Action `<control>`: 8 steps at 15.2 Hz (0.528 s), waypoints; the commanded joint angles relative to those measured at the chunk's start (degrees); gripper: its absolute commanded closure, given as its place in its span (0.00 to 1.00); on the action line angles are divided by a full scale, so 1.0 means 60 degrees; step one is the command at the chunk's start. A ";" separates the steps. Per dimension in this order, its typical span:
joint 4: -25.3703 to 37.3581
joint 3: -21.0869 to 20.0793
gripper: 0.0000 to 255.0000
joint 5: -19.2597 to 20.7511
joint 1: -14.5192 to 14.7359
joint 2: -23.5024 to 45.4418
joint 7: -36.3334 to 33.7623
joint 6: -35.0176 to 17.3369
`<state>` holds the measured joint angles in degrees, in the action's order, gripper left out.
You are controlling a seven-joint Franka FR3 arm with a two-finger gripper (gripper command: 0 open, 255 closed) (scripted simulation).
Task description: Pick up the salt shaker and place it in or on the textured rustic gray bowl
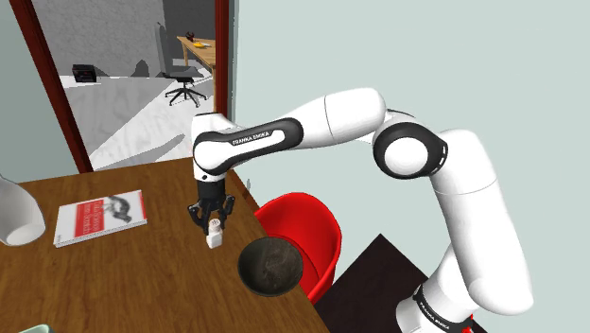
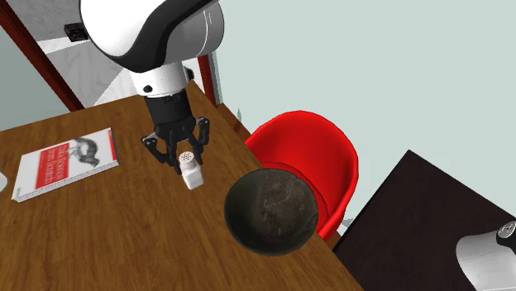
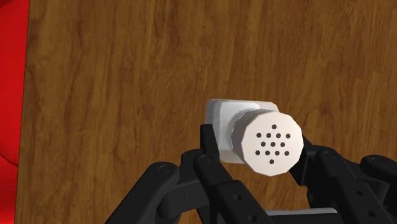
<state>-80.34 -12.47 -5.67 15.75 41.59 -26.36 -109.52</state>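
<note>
Pincer (image 1: 212, 219) clamped on cap of white salt shaker (image 2: 192, 172); shaker tilted, near dark bowl (image 2: 271, 211) on wooden table (image 2: 124, 240).

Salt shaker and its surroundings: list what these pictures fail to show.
Salt shaker: wrist view, its base hidden behind its own cap and body; whether it touches the table is unclear.
Book: shoulder view, cover print too small to read.
Red chair: second exterior view, legs hidden by the table.
White object: shoulder view, cut off by the left edge.
</note>
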 commanded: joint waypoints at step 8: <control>0.0347 -0.0050 1.00 -0.0044 -0.0033 -0.0496 -0.0131 0.0831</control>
<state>-78.54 -12.74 -5.91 15.59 38.88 -27.10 -105.10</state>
